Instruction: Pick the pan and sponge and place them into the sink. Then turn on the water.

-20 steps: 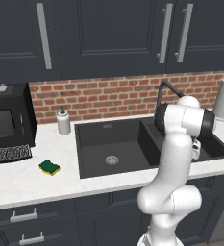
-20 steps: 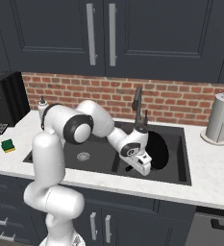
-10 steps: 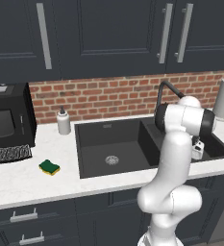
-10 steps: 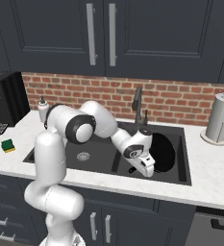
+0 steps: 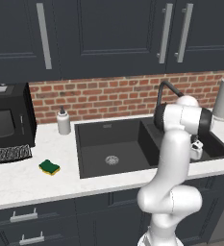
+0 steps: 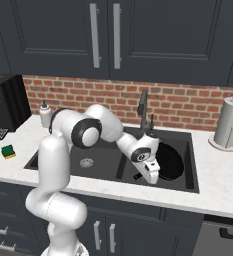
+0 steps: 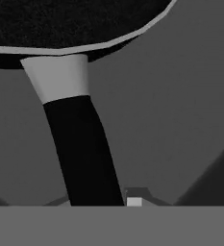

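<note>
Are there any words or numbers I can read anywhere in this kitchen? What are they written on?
None: no readable word, number or brand shows anywhere.
The boxy black coffee machine has a pale patch on top, too blurred to read.
The small white soap dispenser bottle is plain.
The round black frying pan in the dark matte double-basin sink carries no mark.
The green-topped yellow sponge is plain too.

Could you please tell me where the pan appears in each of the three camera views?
Left base view: hidden behind the arm, in the sink's right basin.
Right base view: pan lies in the right basin, right of centre.
Hand view: pan across the top, handle running down.
Shared landmark: faucet.
</note>
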### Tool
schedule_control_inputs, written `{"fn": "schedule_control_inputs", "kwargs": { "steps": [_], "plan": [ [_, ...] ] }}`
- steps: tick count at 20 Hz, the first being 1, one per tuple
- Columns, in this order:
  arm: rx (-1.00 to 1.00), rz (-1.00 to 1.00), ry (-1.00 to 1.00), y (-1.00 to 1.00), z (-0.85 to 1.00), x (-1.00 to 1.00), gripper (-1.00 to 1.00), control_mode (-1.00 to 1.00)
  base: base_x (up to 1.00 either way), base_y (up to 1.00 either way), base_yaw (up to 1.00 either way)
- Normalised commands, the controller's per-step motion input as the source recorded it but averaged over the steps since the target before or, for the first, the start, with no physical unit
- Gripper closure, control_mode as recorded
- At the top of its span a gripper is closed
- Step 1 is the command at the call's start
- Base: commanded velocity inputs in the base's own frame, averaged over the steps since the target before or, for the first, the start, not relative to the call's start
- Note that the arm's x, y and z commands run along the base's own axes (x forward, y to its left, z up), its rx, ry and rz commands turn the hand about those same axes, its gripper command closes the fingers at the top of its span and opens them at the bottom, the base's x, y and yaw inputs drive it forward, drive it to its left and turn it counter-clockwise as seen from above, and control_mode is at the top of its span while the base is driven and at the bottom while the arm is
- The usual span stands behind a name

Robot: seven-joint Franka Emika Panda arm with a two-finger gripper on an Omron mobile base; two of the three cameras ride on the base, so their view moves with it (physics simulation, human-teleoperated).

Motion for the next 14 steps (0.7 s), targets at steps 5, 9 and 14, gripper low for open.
{"fn": "schedule_control_inputs", "kwargs": {
  "steps": [5,9,14],
  "plan": [
    [0.0,-0.17,0.23,0.03,-0.41,0.26,1.0,-1.0,0.0,0.0,0.0],
    [0.0,-0.09,0.0,0.18,-0.31,0.33,1.0,-1.0,0.0,0.0,0.0],
    [0.02,-0.01,-0.1,0.1,0.03,0.06,1.0,-1.0,0.0,0.0,0.0]
  ]
}}
